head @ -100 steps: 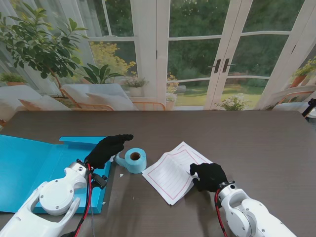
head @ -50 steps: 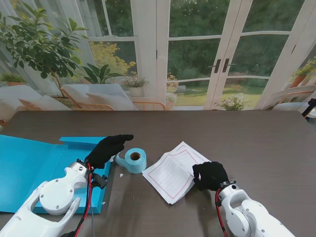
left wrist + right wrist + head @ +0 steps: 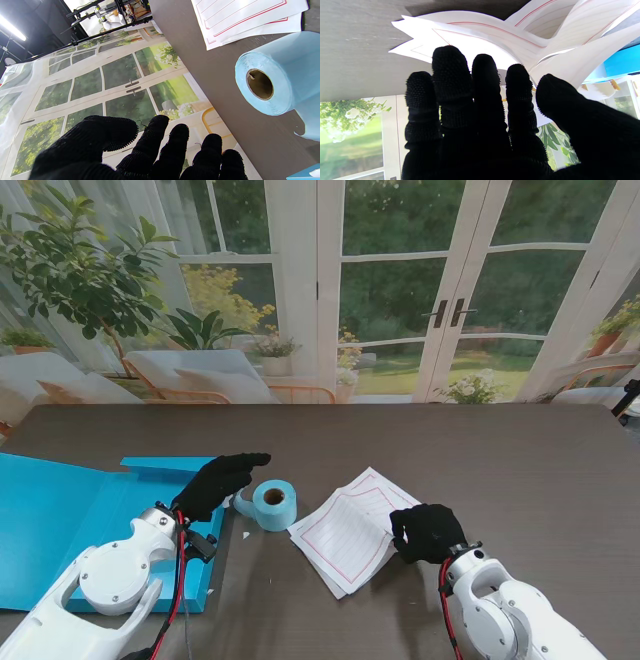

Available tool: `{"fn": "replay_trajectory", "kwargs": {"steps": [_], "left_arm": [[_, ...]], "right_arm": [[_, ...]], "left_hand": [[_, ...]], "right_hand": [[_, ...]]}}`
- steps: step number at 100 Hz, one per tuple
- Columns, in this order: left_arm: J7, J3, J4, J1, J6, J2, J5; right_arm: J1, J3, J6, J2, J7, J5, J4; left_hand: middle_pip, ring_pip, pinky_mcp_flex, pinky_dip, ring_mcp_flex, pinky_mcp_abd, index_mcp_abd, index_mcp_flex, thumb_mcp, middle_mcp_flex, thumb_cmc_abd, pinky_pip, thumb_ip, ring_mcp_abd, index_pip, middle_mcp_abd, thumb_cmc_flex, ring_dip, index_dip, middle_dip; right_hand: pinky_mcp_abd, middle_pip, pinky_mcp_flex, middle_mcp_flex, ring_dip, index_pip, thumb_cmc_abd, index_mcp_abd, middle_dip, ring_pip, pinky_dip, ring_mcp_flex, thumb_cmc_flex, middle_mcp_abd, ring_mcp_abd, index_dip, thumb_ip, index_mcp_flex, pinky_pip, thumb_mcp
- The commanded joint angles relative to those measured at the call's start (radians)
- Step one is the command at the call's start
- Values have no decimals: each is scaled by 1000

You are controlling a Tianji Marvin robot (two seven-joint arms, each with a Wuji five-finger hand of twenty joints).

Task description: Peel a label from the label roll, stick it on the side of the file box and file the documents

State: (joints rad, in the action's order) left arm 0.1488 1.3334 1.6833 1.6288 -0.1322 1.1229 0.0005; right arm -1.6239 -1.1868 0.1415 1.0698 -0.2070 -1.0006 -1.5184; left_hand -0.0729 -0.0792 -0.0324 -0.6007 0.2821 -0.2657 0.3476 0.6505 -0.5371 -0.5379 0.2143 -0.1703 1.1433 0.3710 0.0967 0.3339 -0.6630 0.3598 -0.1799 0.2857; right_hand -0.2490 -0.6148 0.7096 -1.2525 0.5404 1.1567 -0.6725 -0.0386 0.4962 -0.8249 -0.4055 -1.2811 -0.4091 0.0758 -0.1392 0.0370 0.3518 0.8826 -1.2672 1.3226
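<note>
Dark wood-grain table point(image 3: 520, 460) runs from the near edge out to a backdrop of white glazed doors point(image 3: 450, 310) and garden greenery; nearest me, at the near edge toward the right, the right hand point(image 3: 428, 532) in its black glove rests on the right-hand edge of the documents point(image 3: 350, 530), fingers curled over the sheets; the right wrist view shows the fingers point(image 3: 450, 70) close together against white paper point(image 3: 480, 32) that bows and fans apart, though whether the thumb pinches a sheet I cannot tell; toward the near left corner lies the file box point(image 3: 60, 520), bright blue, opened flat, its right edge beside the left arm; the left hand point(image 3: 218, 482) hovers over that edge, holding nothing, fingers extended and loosely apart, fingertips pointing toward the label roll point(image 3: 273, 504); the roll, pale blue with a brown cardboard core, stands on its end between the left hand and the documents, just beside both, a short tail of tape curling off toward the file box; in the left wrist view the roll point(image 3: 272, 82) sits on bare table apart from the fingertips point(image 3: 160, 125); farther away, a leafy plant point(image 3: 90, 270) shows behind the table's far left corner.
</note>
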Motion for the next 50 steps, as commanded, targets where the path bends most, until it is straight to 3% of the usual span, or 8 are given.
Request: {"fn": "replay_trajectory", "kwargs": {"steps": [1, 34, 44, 50], "left_arm": [[24, 1, 4, 2, 7, 0, -3], [31, 1, 3, 1, 12, -2, -5], [35, 2, 2, 1, 12, -2, -6], [38, 2, 1, 1, 12, -3, -6]], "right_arm": [[-2, 7, 2, -5, 20, -12, -2], [25, 48, -26, -2, -27, -22, 45], [33, 67, -47, 0, -41, -23, 59], [35, 77, -63, 2, -45, -17, 65]], "left_hand": [[14, 5, -19, -6, -14, 36, 2, -16, 18, 31, -40, 18, -46, 1, -18, -7, 27, 4, 5, -4], [14, 5, -20, -7, -16, 37, 1, -18, 19, 32, -41, 18, -47, 3, -18, -6, 28, 4, 5, -4], [14, 5, -20, -7, -16, 38, 2, -18, 19, 32, -41, 18, -48, 3, -18, -5, 28, 3, 5, -4], [13, 5, -21, -7, -16, 38, 3, -18, 20, 31, -42, 18, -48, 5, -18, -5, 28, 3, 5, -4]], "right_hand": [[-27, -19, -91, 34, -16, 15, 4, -13, 18, 26, 2, -19, -20, -4, -13, 11, 22, -27, -20, 32], [-30, -35, -126, 95, -15, -28, 78, -25, 12, 90, -9, -5, 4, 9, -30, 20, 11, -86, -9, -16], [-26, -50, -135, 123, -7, -91, 102, 6, 6, 103, -15, 5, 22, 13, -29, 50, -12, -146, -8, -16], [-25, -59, -143, 147, -3, -149, 133, 33, -1, 108, -18, 14, 52, 19, -34, 94, -52, -202, -6, -13]]}}
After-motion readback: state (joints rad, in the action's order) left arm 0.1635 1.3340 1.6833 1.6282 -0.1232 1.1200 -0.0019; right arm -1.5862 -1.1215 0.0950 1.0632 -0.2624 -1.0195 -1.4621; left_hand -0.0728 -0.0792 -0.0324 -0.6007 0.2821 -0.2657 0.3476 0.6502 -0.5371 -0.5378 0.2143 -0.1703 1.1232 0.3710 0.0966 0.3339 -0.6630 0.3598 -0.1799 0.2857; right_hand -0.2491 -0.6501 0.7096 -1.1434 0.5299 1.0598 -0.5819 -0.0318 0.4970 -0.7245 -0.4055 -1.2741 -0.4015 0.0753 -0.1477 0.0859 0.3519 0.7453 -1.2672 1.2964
